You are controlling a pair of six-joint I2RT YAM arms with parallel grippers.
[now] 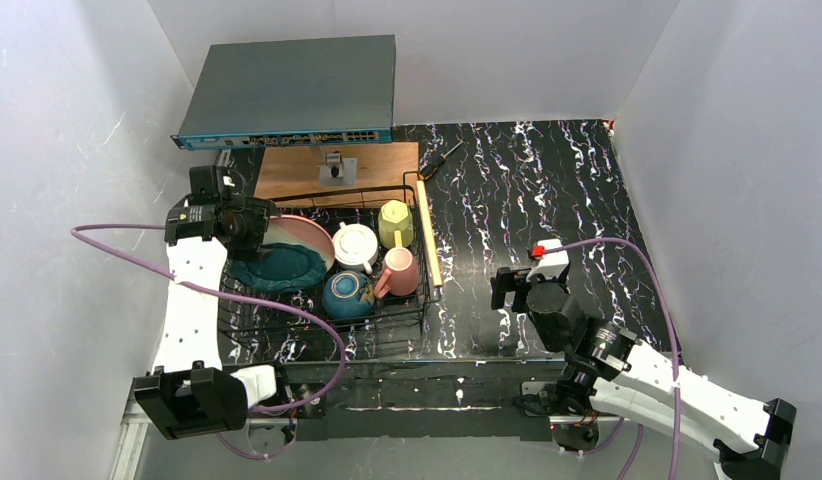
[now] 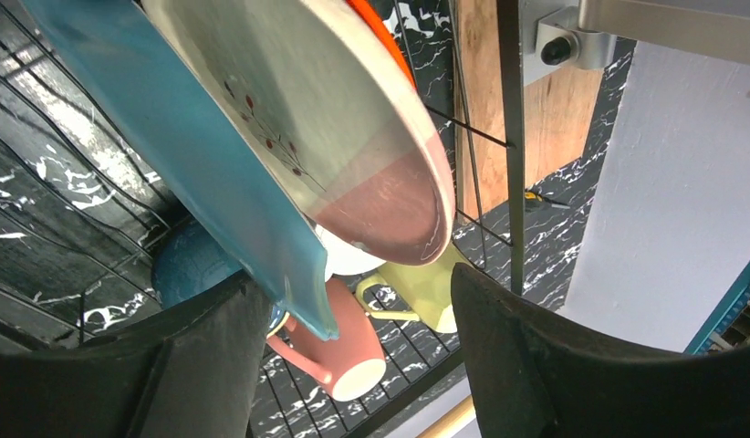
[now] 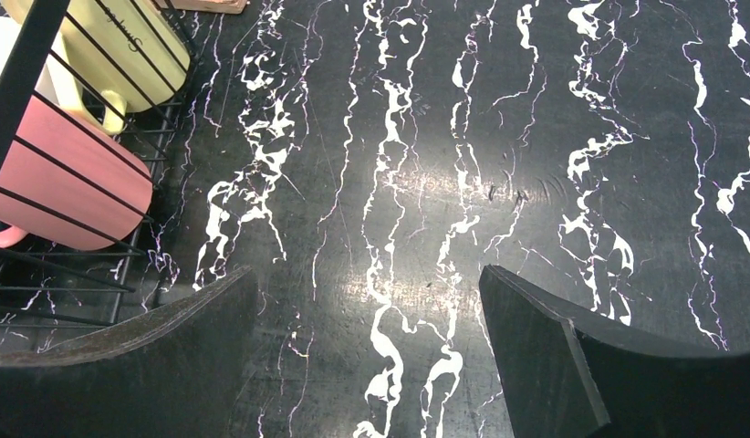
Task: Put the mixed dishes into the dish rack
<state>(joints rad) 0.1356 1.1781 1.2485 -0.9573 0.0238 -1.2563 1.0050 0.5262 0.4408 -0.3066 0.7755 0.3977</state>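
Presently, left fingers [image 2: 171, 365]: spread astride teal plate [image 2: 198, 155] and cream plate [image 2: 289, 82]; whether pinching, I cannot tell.
Right fingers [image 3: 125, 365]: spread, empty.
Risk: nudged plates topple onto pink mug [image 2: 330, 351].

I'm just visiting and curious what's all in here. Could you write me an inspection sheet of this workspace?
Surface: black white-veined table.
Job's things: dish rack holds teal plate, cream plate, orange plate, white cup, yellow-green mug, pink mug, blue bowl.
Clutter: wooden board, black tool behind the rack.
Grippers: left gripper open at the plates; right gripper open over table.
Cables: purple cables on both arms.
Surroundings: white walls, network switch at back.
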